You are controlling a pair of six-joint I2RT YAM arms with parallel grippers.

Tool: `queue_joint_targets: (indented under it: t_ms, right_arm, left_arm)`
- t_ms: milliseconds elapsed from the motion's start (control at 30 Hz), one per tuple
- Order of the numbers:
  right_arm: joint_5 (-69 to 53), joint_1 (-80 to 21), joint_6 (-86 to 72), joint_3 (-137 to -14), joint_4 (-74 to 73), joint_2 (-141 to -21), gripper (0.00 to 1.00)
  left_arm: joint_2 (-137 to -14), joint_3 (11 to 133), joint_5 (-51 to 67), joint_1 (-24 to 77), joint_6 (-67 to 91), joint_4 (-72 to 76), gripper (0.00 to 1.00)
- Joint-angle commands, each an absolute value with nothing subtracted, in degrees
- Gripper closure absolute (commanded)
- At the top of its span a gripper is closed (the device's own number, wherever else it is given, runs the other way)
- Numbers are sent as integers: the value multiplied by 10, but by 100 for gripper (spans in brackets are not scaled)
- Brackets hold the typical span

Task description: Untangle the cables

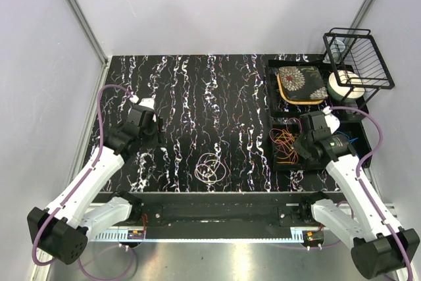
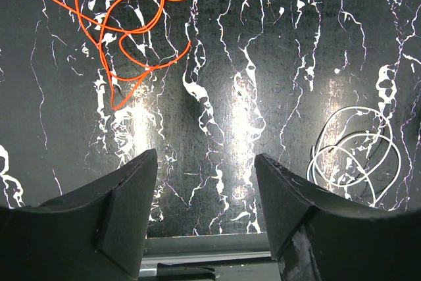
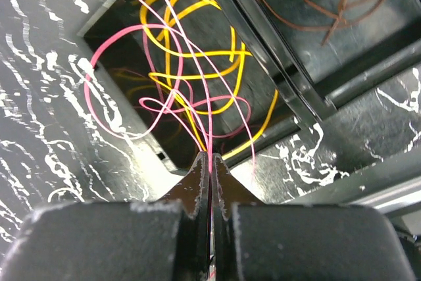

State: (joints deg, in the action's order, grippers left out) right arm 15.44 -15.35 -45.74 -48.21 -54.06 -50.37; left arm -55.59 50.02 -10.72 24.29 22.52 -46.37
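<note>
- A pale coil lies flat on the table, close to the near edge and about midway along it, apart from the other cables.
- The left gripper hangs over the table near the left edge, about halfway back. Its jaws are released and spread, with nothing between them.
- In the left wrist view an orange cable lies in loose loops on the table beyond that gripper, to its left. The pale coil shows at that view's right side. Neither touches the fingers.
- The right gripper is over the near compartment of a black tray that sits along the right edge. Its jaws are clenched on a thin pink cable, which runs up from the fingertips into the tangle.
- In that compartment the pink cable loops through a yellow cable. The two cross each other several times.
- A brown cable lies in a neighbouring compartment, beyond a divider.
- The tray's far compartment holds a floral pad.
- A wire rack stands tilted at the far right corner, with a white roll just beside it.
</note>
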Motion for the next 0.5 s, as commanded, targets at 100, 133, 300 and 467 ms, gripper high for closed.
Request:
queue_joint_targets:
  t_ms: [100,133,300,467]
  right_arm:
    - [176,-152,-509,-475,-524,-546,100]
    - [183,-152,-509,-478,-518,-555,100]
    - [222,-152,-496,-487,-476,-627,100]
    - [245,-151,-468,-487,-439,-679,100]
  left_arm:
    - [-546,504,-113,245,224,-442,36]
    - [-546,504,-114,246,224,-442,36]
    - [-546,504,-118,246,223,-442,36]
    - [-550,503,-119,245,223,-442,36]
